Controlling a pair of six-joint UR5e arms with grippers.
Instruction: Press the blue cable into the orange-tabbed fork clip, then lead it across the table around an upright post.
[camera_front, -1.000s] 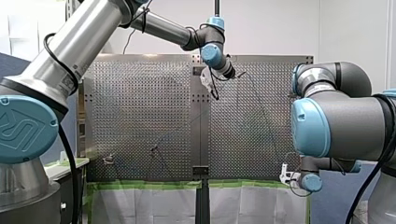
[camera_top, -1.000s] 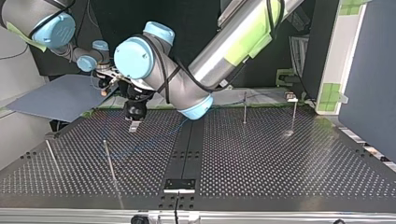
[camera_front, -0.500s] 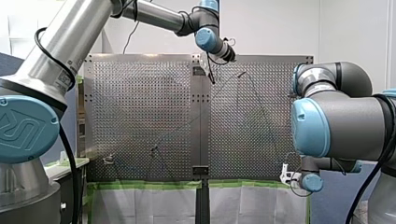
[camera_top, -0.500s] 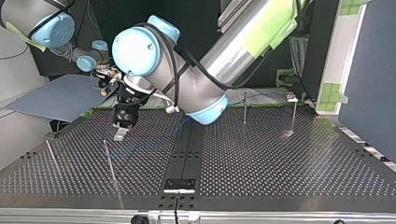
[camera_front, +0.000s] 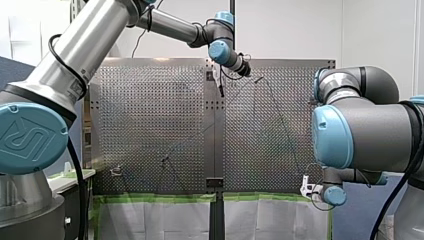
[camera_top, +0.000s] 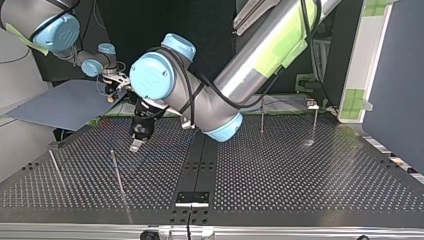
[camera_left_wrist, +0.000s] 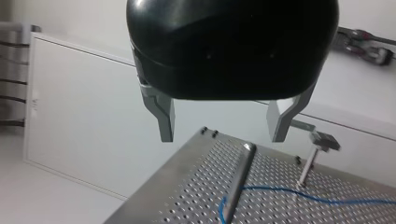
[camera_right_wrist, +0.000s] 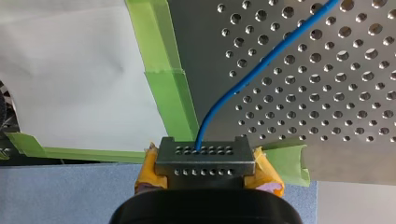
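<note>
— Which step is going on?
— Routing, I'd say. The right gripper (camera_right_wrist: 204, 156) is pinching the cable (camera_right_wrist: 261, 66) at the table (camera_right_wrist: 201, 56) edge. The left gripper (camera_left_wrist: 224, 122) is hovering wide open, carrying nothing, over a post (camera_left_wrist: 240, 179) that the cable is curling round.
— Next?
— Descending to regrasp, dodging the second post (camera_left_wrist: 312, 161).

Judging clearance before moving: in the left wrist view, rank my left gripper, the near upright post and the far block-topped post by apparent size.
1. my left gripper, by far largest, right at the camera.
2. near upright post.
3. far block-topped post, smallest, but it stands farther off, so true sizes stay unsure.
</note>
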